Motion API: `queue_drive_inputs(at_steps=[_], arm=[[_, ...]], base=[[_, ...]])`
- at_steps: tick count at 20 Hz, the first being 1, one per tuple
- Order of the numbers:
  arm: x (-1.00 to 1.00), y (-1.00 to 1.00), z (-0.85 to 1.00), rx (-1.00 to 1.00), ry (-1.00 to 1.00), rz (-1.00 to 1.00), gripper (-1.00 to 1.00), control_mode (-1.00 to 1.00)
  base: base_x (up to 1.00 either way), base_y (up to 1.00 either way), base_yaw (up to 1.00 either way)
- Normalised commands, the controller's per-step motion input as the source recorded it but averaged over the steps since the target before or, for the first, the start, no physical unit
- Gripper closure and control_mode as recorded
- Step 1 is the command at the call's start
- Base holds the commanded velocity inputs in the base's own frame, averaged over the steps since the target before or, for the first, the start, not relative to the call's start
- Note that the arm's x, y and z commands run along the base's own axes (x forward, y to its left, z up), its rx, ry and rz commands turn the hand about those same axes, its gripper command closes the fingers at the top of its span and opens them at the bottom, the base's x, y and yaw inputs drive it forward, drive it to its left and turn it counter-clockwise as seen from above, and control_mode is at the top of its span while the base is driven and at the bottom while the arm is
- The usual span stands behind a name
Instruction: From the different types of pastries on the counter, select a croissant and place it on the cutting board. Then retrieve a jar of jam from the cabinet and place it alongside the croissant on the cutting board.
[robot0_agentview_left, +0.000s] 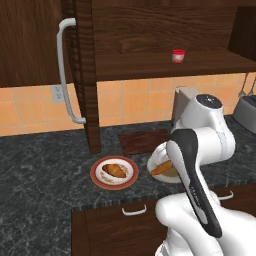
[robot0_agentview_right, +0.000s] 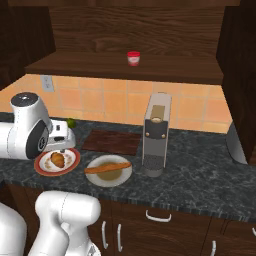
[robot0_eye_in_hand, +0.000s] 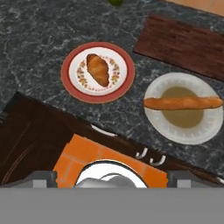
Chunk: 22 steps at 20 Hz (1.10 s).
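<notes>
The tool (robot0_agentview_right: 62, 145) is hanging wide open and empty above the croissant (robot0_eye_in_hand: 98, 69), which is sitting on the red-rimmed plate (robot0_eye_in_hand: 70, 83), lining up for a pick toward the bare cutting board (robot0_eye_in_hand: 183, 43).

- You won't find any readable text, brand, number or sign anywhere here.
- The jar of jam (robot0_agentview_left: 178, 55) on the cabinet shelf has a whitish band, but nothing on it is legible, it's too small.
- The red-rimmed plate (robot0_eye_in_hand: 70, 74) has a dotted floral border, just pattern, no lettering.
- The coffee machine (robot0_agentview_right: 156, 132) front has no readable markings.
</notes>
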Motion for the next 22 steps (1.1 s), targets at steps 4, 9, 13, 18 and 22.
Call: queue_drive_inputs(at_steps=[4, 9, 13, 18, 22], arm=[[0.04, 0.36, -0.58, -0.02, 0.01, 0.05, -1.00, -1.00], [0.03, 0.30, -0.54, -0.01, -0.03, 0.18, -1.00, -1.00], [0.17, 0.25, -0.01, 0.00, -0.02, 0.14, -1.00, -1.00], [0.45, 0.39, -0.04, 0.00, 0.00, 0.00, -1.00, -1.00], [0.51, 0.24, -0.16, 0.00, 0.00, 0.00, -1.00, -1.00]], base=[[0.00, 0.00, 0.00], [0.00, 0.00, 0.00], [0.00, 0.00, 0.00], [0.00, 0.00, 0.00], [0.00, 0.00, 0.00]])
